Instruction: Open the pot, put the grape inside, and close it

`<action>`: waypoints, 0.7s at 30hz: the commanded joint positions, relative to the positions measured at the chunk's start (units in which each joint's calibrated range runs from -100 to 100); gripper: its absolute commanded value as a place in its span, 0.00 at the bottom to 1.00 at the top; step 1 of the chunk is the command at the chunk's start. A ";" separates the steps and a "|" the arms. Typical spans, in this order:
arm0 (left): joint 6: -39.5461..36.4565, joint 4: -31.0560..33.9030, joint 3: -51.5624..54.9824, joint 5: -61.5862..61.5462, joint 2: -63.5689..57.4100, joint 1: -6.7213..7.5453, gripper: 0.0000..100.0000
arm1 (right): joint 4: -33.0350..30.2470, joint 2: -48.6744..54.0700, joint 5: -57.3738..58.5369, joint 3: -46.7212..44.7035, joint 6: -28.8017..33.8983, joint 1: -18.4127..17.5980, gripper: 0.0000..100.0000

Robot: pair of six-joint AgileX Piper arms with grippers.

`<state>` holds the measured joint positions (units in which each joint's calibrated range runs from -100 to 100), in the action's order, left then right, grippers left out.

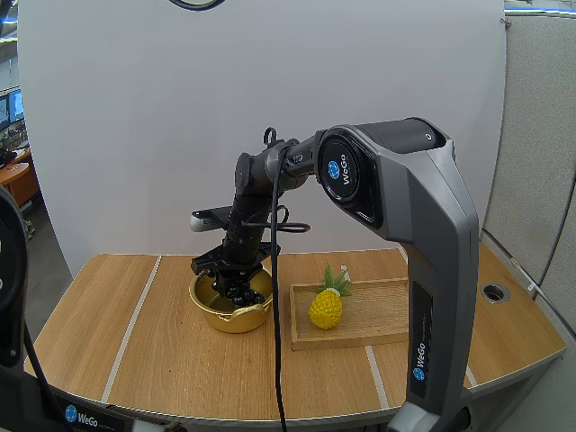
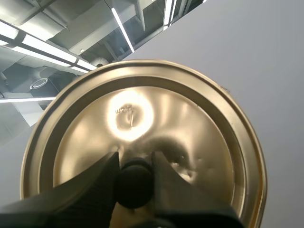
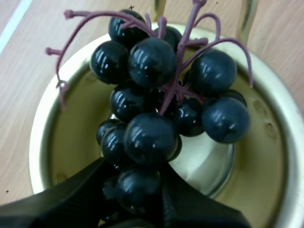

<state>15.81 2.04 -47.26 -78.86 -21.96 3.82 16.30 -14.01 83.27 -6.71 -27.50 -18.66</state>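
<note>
Pot (image 1: pixel 236 321): one, gold, open, standing on the worktop (image 1: pixel 162 360) a little left of centre.
Lid (image 2: pixel 190 123): one, gold, off the pot, carried by its single black knob (image 2: pixel 134 185).
Left jaws: pinching that knob, one finger on each side.
Grapes (image 3: pixel 152 109): one dark bunch with purple stems, hanging right in the pot's mouth. Touching the bottom or not, I cannot tell.
Right jaws: clamped on the berries at one end of the bunch, with the right arm reaching across to the pot from the near right.
Tray (image 1: pixel 378 315): one, wooden, just right of the pot.
Pineapple (image 1: pixel 327 306): one, yellow with a green top, on the tray's left half.
</note>
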 commanded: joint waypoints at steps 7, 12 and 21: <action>-0.43 0.38 -0.60 1.64 -0.49 0.20 0.00 | -1.47 -3.54 6.57 -1.78 -0.43 0.00 0.00; -0.43 0.38 -0.60 1.64 -0.49 0.20 0.00 | -1.52 -3.80 5.74 -1.78 -0.43 0.00 0.00; -0.43 0.38 -0.60 1.64 -0.49 0.20 0.00 | -0.71 -3.81 3.71 -1.60 -0.43 0.07 0.00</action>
<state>15.81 2.04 -47.26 -78.86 -21.96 3.82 16.90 -17.97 84.82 -7.99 -27.50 -18.68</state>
